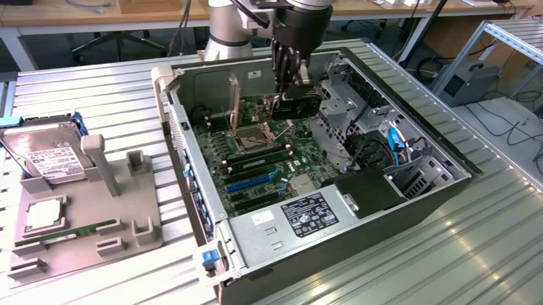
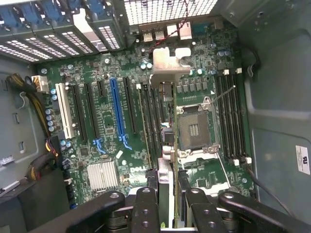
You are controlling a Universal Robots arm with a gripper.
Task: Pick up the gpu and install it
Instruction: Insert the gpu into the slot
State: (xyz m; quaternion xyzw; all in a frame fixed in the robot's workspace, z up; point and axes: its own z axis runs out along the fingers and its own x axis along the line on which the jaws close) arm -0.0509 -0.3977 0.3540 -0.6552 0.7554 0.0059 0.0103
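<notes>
Gripper [image 2: 169,206] clamped on gpu [image 2: 166,177], held edge-on inside pc case [image 1: 441,165], just above motherboard [image 2: 97,121]. Best approach: card upright, edge parallel w/ blue slot [image 2: 116,109], bracket [image 2: 167,63] square, no tilt.

The arm [image 1: 227,25] is cut off by the exterior view's top edge; the gpu [image 1: 297,105], gripped in the tool [image 1: 293,89], turns just its thin edge to the wrist view, faces hidden; the hard drive [image 1: 47,155] carries label print too small to read; the case [image 1: 441,190] runs off the lower edge.
</notes>
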